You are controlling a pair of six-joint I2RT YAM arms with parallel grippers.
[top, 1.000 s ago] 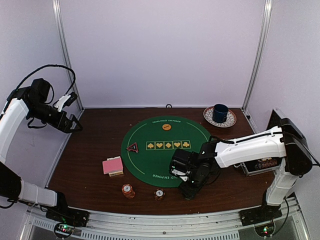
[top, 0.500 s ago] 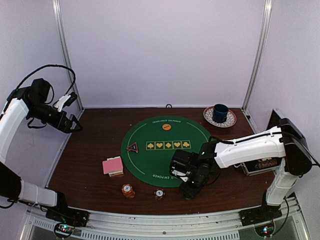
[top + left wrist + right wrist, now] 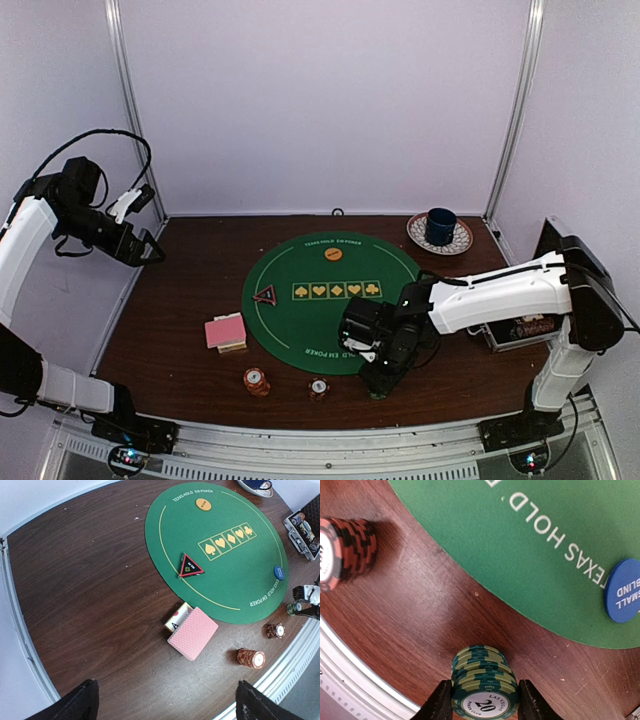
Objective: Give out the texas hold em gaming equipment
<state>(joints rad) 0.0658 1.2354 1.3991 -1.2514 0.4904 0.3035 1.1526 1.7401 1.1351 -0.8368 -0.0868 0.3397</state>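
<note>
The right gripper [image 3: 484,684] is down at the table's near edge, its fingers [image 3: 440,702] closed against both sides of a green chip stack [image 3: 482,680] whose top chip reads 20. The stack stands upright on the bare brown table [image 3: 190,300], just off the rim of the round green poker mat [image 3: 330,320]. A blue small-blind disc [image 3: 622,590] lies on the mat near that rim, and a red-and-black chip stack [image 3: 318,387] stands to the left of the green one on the wood, with an orange-red chip stack [image 3: 256,380] further left. The pink-backed cards [image 3: 225,330] lie on a card box beside the mat's left edge, the red-black triangle marker [image 3: 265,295] sits on the mat's left part, and an orange disc [image 3: 333,254] rests near its far rim. The left gripper [image 3: 165,695] hangs high over the table's left side, fingers spread wide and holding nothing.
</note>
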